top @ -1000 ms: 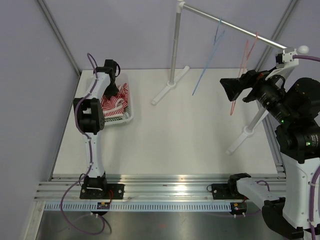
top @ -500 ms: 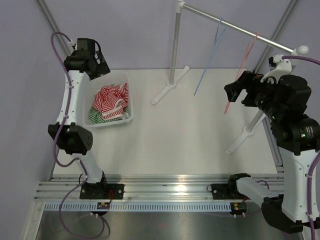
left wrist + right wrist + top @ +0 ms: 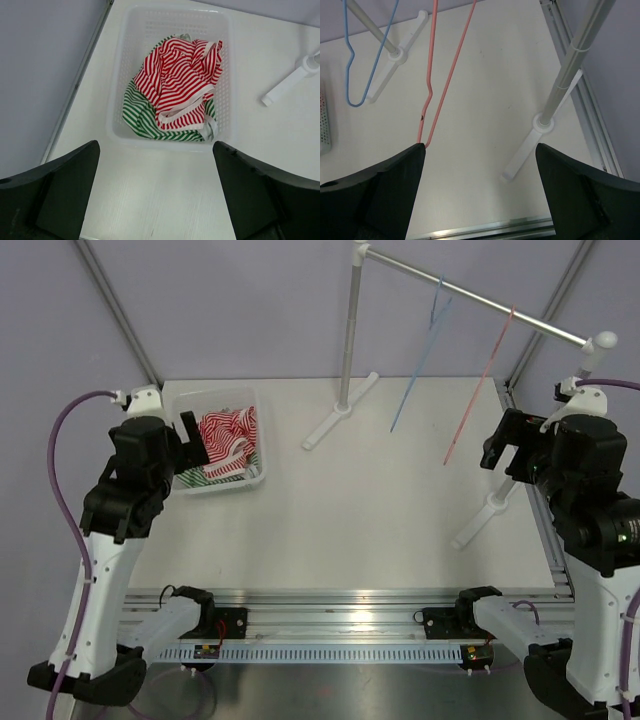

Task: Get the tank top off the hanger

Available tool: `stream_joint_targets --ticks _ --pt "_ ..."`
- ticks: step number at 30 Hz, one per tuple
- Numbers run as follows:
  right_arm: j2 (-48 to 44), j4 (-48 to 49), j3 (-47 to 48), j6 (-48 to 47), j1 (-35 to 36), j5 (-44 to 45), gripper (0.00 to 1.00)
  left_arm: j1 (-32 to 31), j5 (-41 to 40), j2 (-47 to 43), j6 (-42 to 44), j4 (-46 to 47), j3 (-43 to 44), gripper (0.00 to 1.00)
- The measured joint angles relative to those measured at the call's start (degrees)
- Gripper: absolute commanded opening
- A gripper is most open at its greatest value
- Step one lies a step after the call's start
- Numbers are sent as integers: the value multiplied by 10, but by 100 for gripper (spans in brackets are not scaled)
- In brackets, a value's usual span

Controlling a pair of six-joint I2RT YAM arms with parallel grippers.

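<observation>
Black and spread wide, the left pincer [image 3: 155, 144] hovers empty near the white basket [image 3: 122, 65] on the worktop [image 3: 280, 165]; the right pincer [image 3: 480, 146] gapes likewise, holding nothing. In the basket lies the red-striped tank top [image 3: 175, 80], crumpled over a green-striped garment [image 3: 142, 120]. It looks light, limp and unbreakable; a strap or bunched fold would likely give the surest hold. Farther off, the pink hanger [image 3: 431, 47] and blue hanger [image 3: 353, 105] hang bare from the rail [image 3: 475, 294], so the job seems done.
</observation>
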Motion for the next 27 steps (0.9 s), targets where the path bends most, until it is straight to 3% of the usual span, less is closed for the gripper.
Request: stream_joint_targets --ticks 5,10,16,27 --pt "-59 -12 -31 -18 0 2 99 0 7 -142 0 2 -146 99" --pt "-117 -21 -65 -30 0 3 99 -14 4 -236 -2 -29 -187 99" --pt "-150 -27 -94 -35 0 -3 99 -29 4 -285 -3 -52 -202 99" --pt "-158 -13 -129 -40 0 -2 100 -65 -24 -280 4 -58 -194 99"
